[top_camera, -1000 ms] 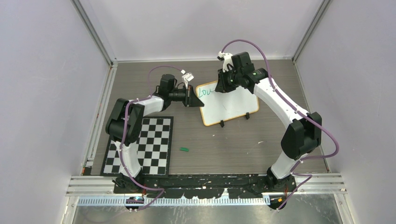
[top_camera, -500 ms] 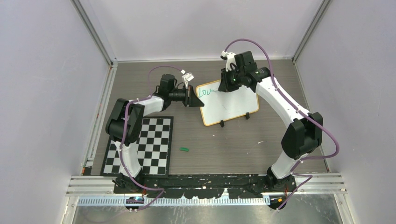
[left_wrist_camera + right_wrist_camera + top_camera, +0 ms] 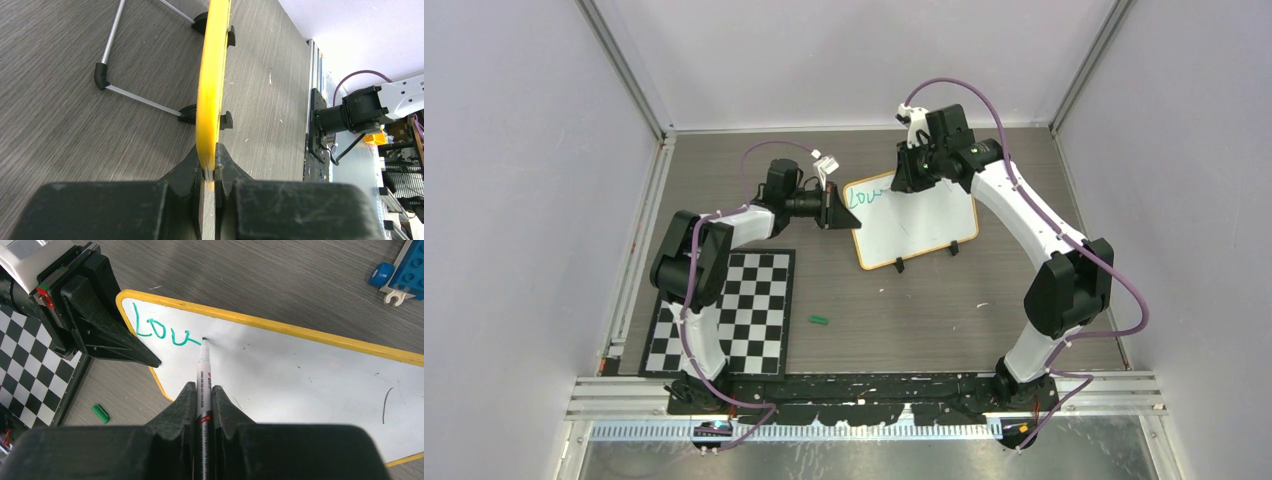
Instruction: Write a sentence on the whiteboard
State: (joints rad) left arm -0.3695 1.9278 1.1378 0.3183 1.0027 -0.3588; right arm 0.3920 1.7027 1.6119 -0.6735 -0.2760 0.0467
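Note:
The whiteboard [image 3: 919, 225] leans on its two black feet at the back middle of the table, its yellow frame [image 3: 212, 90] seen edge-on in the left wrist view. My left gripper [image 3: 842, 215] [image 3: 212, 172] is shut on the board's left edge. My right gripper [image 3: 904, 180] [image 3: 202, 390] is shut on a white marker [image 3: 204, 372], whose green tip touches the whiteboard [image 3: 300, 375]. Of the sentence, the green letters "Lov" [image 3: 157, 332] stand in the board's upper left corner, and the tip sits at the end of the last stroke.
A black-and-white checkerboard mat [image 3: 724, 310] lies at the front left. The marker's green cap [image 3: 818, 321] [image 3: 100, 413] lies loose on the wood-grain table in front of the board. A blue brick piece [image 3: 402, 265] lies beyond the board.
My right gripper has shifted a little to the right along the top of the board with the marker. The left gripper and the board have not moved.

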